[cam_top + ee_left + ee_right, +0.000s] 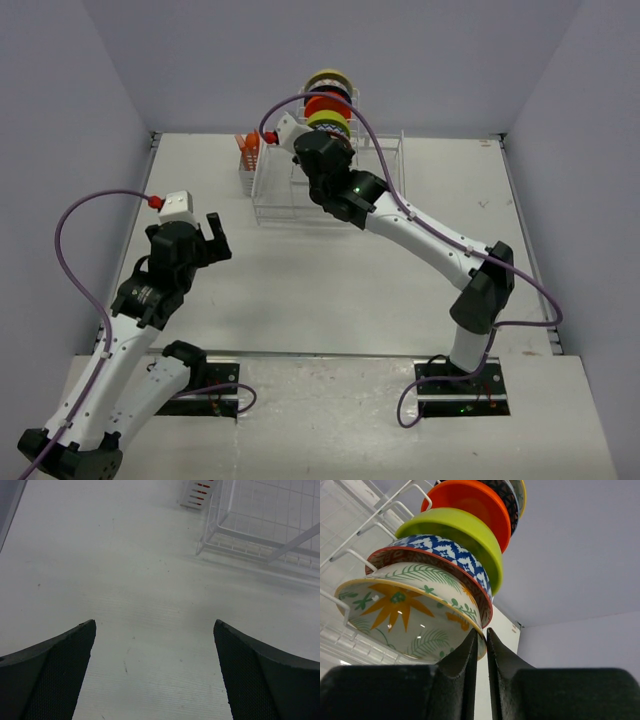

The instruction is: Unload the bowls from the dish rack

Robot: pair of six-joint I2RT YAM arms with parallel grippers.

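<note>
Along the far edge of the grey worktop point(300, 290), the right claw point(482, 630) pinches the rim of the orange-leaf white bowl point(405, 612) in the white wire dish rack point(275, 200); the left claw point(154, 622) gapes. The next move is probably a lift clear.

Left arm point(125, 335) is bent low, left gripper point(155, 640) spread wide; right arm point(430, 235) reaches far forward, right gripper point(482, 636) pinched on the nearest bowl point(415, 612) rim.

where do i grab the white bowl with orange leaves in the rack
Pinch the rim of the white bowl with orange leaves: it stands on edge at the row's open end, so come from that side, like the right gripper.
</note>
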